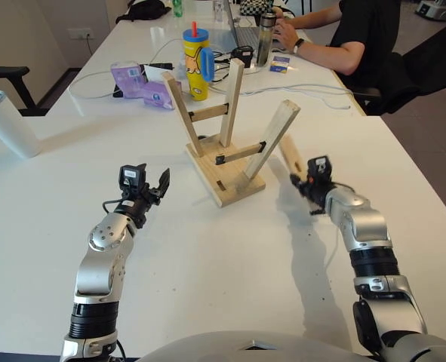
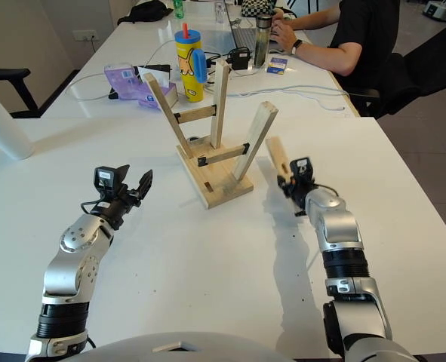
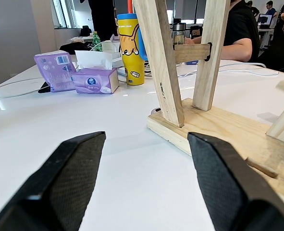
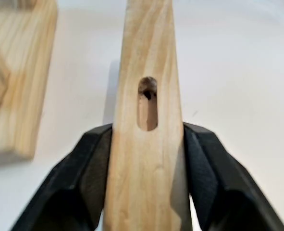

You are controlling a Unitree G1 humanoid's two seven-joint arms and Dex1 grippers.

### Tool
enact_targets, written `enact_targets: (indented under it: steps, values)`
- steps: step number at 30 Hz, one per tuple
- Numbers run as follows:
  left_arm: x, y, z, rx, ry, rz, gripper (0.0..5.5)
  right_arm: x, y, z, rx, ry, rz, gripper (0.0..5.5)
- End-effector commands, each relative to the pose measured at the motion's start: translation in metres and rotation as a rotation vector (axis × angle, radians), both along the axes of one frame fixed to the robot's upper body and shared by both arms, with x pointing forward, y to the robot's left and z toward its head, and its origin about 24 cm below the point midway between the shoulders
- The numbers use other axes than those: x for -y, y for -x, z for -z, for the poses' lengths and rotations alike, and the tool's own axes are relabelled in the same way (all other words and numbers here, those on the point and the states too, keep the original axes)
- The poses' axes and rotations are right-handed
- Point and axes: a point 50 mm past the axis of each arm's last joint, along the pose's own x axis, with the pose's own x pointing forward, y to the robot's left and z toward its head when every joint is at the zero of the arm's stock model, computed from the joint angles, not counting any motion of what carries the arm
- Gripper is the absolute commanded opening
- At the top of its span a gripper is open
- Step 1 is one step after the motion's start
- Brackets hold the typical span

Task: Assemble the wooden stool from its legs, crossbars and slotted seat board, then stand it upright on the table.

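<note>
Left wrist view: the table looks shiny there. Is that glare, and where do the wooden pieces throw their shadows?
In the left wrist view the white table carries a pale sheen near the tissue box, likely reflected room light, and a thin dark shadow runs under the seat board. In the right wrist view the leg throws a soft grey shadow on the table, on its seat-board side.

big white table (image 1: 230, 279), yellow cup (image 1: 197, 64) with blue handle and red straw top centre, purple tissue packs (image 1: 130, 78) just left of it, white tumbler (image 1: 7, 124) at left edge, dark bottle (image 1: 265, 39) and laptop (image 1: 243, 29) up top, black chair (image 1: 11, 79) upper left
</note>
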Motion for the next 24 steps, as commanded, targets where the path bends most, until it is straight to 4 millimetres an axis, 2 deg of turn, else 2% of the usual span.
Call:
enact_targets:
  steps: [1, 4, 8, 11, 13, 15, 18, 20, 24]
  values:
    - [-0.001, -0.001, -0.004, 0.010, 0.007, -0.006, 3.18, 0.008, -0.016, -0.050, 0.283, -0.030, 0.072, 2.06]
    - [0.000, -0.002, -0.009, 0.023, 0.073, -0.007, 3.18, 0.012, -0.019, -0.092, 0.519, -0.048, 0.104, 2.06]
    - [0.002, -0.004, -0.021, 0.022, 0.307, 0.011, 3.18, 0.010, -0.013, -0.145, 0.751, -0.099, 0.102, 2.06]
    - [0.004, -0.004, -0.031, 0.021, 0.488, 0.045, 3.18, -0.012, -0.006, -0.184, 0.839, -0.254, -0.071, 2.06]
    - [0.007, -0.003, -0.043, 0.034, 0.654, 0.106, 3.18, -0.038, 0.004, -0.198, 0.797, -0.426, -0.318, 2.06]
    - [0.011, -0.001, -0.054, 0.046, 0.766, 0.168, 3.18, -0.063, 0.019, -0.198, 0.738, -0.430, -0.549, 2.06]
    - [0.014, 0.002, -0.065, 0.047, 0.813, 0.213, 3.18, -0.092, 0.035, -0.165, 0.630, -0.146, -0.754, 2.06]
    - [0.018, 0.003, -0.071, 0.048, 0.829, 0.245, 3.18, -0.106, 0.044, -0.143, 0.566, -0.056, -0.850, 2.06]
    - [0.028, 0.010, -0.083, 0.051, 0.867, 0.347, 3.18, -0.125, 0.052, -0.115, 0.479, -0.059, -0.923, 2.06]
